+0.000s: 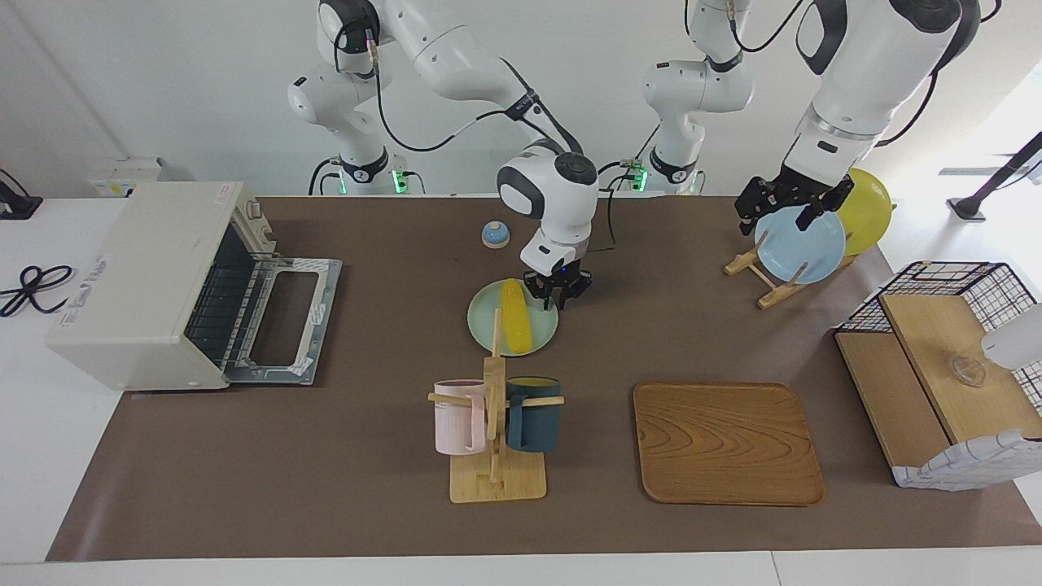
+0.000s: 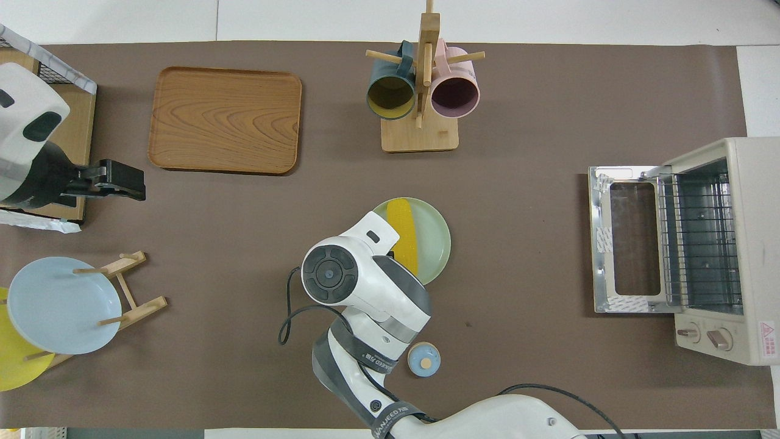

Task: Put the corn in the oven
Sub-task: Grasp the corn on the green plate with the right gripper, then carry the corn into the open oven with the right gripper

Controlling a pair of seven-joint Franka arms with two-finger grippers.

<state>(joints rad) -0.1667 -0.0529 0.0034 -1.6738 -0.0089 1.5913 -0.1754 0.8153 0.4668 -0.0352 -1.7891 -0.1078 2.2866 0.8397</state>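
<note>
The yellow corn (image 1: 514,315) (image 2: 405,235) lies on a pale green plate (image 1: 480,325) (image 2: 436,239) in the middle of the table. My right gripper (image 1: 558,296) hangs low at the plate's rim nearest the robots, just beside the corn's end; from overhead its own wrist hides it. The off-white oven (image 1: 138,277) (image 2: 707,244) stands at the right arm's end with its door (image 1: 285,321) (image 2: 624,241) folded down flat and the wire rack showing. My left gripper (image 1: 788,207) (image 2: 137,185) is open and empty, raised between the plate rack and the tray.
A wooden mug rack (image 1: 495,431) with a pink and a dark mug stands just farther from the robots than the plate. Also here: a wooden tray (image 1: 727,443), a small blue knobbed lid (image 1: 495,234), a blue plate (image 1: 799,244) and a yellow plate (image 1: 867,212) on a rack, and a wire-and-wood basket (image 1: 952,366).
</note>
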